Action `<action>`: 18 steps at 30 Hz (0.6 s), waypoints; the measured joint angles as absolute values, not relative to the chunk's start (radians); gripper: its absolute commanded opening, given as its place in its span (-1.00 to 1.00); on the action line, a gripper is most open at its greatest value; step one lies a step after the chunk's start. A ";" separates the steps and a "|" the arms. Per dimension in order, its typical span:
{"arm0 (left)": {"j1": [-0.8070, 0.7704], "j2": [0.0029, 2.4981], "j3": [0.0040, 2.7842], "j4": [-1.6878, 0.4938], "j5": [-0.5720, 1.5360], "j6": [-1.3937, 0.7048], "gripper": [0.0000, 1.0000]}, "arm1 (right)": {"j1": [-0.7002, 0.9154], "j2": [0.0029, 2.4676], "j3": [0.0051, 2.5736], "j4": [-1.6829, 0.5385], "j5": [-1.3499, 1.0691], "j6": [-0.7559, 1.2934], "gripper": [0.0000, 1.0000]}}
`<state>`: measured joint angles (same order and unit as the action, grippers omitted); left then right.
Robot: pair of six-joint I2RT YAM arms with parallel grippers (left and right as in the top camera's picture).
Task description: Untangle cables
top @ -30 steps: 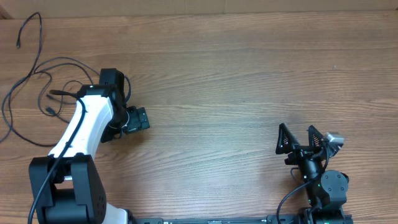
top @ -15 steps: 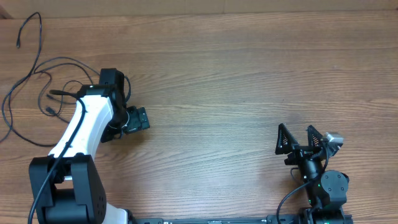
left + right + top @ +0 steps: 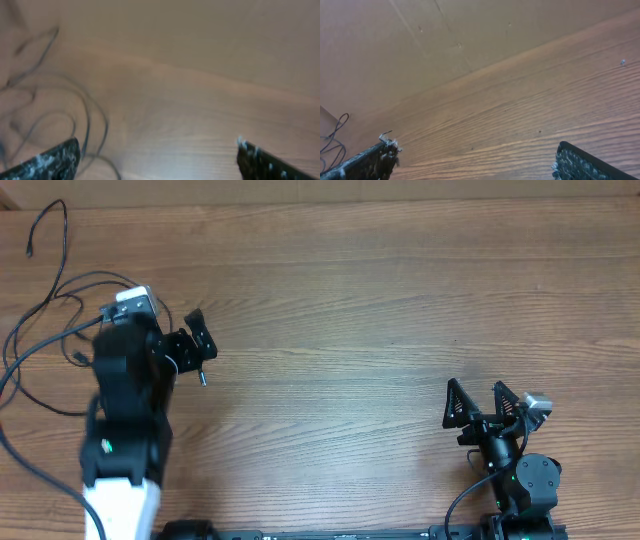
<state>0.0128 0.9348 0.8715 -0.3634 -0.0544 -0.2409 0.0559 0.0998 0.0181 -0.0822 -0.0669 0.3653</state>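
The left gripper (image 3: pixel 198 347) is spread wide, holding nothing; the loose cables (image 3: pixel 58 282) lie partly below its fingers (image 3: pixel 50 161), not between them. The right gripper (image 3: pixel 478 402) is released too, well apart from them.

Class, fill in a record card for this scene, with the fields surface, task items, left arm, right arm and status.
surface: wooden table
task items: thin black cables lying in loose, crossing loops at the far left of the table
left arm: left gripper open and empty, raised over the right edge of the cables
right arm: right gripper open and empty, at the near right, far from the cables
status: cables not yet gripped, strands cross one another
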 measured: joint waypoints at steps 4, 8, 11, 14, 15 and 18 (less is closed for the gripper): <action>0.013 0.655 0.562 -0.110 -0.020 -0.159 0.99 | 0.056 0.100 0.018 -0.083 -0.071 0.365 1.00; 0.013 0.365 0.252 -0.022 -0.045 -0.120 0.99 | 0.056 0.099 0.018 -0.084 -0.071 0.365 1.00; 0.013 0.224 0.106 0.061 -0.054 -0.068 0.99 | 0.056 0.099 0.018 -0.083 -0.071 0.364 1.00; 0.013 0.084 0.028 -0.009 -0.083 -0.036 0.99 | 0.056 0.098 0.018 -0.084 -0.071 0.365 1.00; 0.013 0.054 0.017 -0.056 -0.093 -0.028 0.99 | 0.056 0.098 0.018 -0.083 -0.071 0.365 1.00; 0.013 0.028 0.009 -0.071 -0.098 -0.019 0.99 | 0.056 0.098 0.018 -0.083 -0.071 0.364 1.00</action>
